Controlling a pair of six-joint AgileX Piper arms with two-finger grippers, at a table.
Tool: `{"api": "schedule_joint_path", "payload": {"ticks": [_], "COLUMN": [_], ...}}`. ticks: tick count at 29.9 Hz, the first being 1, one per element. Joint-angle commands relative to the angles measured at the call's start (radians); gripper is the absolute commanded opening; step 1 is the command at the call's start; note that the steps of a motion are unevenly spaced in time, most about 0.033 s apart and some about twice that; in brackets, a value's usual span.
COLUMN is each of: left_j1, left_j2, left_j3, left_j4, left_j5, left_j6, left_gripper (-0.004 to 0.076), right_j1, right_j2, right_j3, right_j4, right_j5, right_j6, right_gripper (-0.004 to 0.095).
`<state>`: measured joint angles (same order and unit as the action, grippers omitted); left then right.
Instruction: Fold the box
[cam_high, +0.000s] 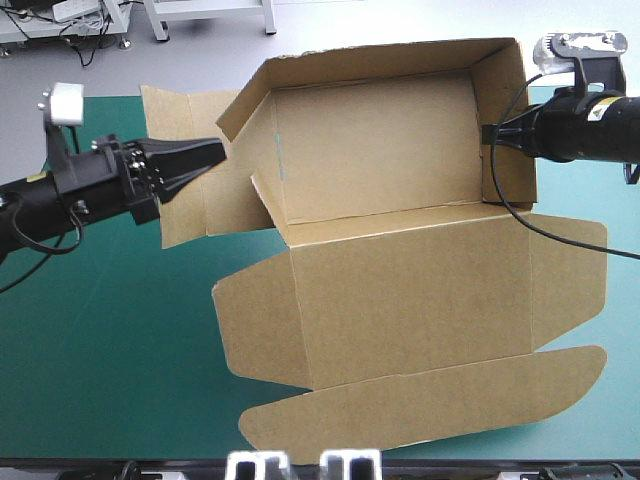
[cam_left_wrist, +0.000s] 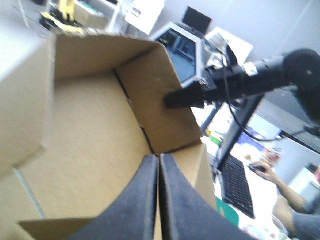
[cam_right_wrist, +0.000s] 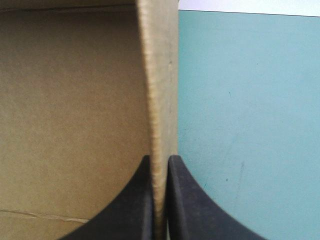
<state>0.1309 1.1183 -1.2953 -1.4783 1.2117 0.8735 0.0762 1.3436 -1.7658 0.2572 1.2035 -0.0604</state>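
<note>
While right tool (cam_right_wrist: 160, 160) pinches right wall of box (cam_high: 400, 290) near table's far right corner, left tool (cam_high: 218, 150), pressed together, noses left wall. Step: raising walls. Next, likely: push left wall square, tuck.

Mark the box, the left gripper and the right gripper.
box (cam_high: 400, 300): high view, flat middle panel.
left gripper (cam_left_wrist: 159, 159): left wrist view, where the fingertips meet.
right gripper (cam_right_wrist: 159, 159): right wrist view, between fingertips pinching the box wall.

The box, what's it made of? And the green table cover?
The box looks like plain brown cardboard, matte: its cut edge at the right gripper looks rough and fibrous. The teal-green cover looks smooth and faintly scuffed, maybe plastic or rubber; I can't tell which.
</note>
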Motion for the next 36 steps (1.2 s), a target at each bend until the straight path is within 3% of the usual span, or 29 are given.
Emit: {"api": "schedule_joint_path", "payload": {"ticks": [1, 8, 19, 25, 36], "left_j1": [0.125, 0.272, 0.363, 0.308, 0.117], "left_j2": [0.006, 0.111, 0.32, 0.35, 0.346], "left_j3": [-0.086, -0.148, -0.156, -0.156, -0.156], "left_j4": [-0.098, -0.224, -0.165, -0.001, 0.004], "left_j5": [-0.002, 0.049, 0.079, 0.08, 0.08], "left_j6": [0.003, -0.005, 0.003, -0.028, -0.02], "left_gripper": [-0.0002, -0.0003, -0.0003, -0.0002, -0.0002], "right_j1": [0.004, 0.002, 0.002, 0.002, 0.002], "right_j2": [-0.056, -0.112, -0.21, -0.224, -0.179], "right_j3": [-0.029, -0.029, -0.029, -0.029, -0.029], "right_j4": [0.02, -0.016, -0.041, -0.036, -0.008], "right_j5": [-0.064, -0.007, 0.015, -0.009, -0.08], "right_j6": [0.011, 0.017, 0.06, 0.08, 0.088], "right_gripper": [-0.0017, -0.0017, -0.0017, -0.0017, -0.0017]}}
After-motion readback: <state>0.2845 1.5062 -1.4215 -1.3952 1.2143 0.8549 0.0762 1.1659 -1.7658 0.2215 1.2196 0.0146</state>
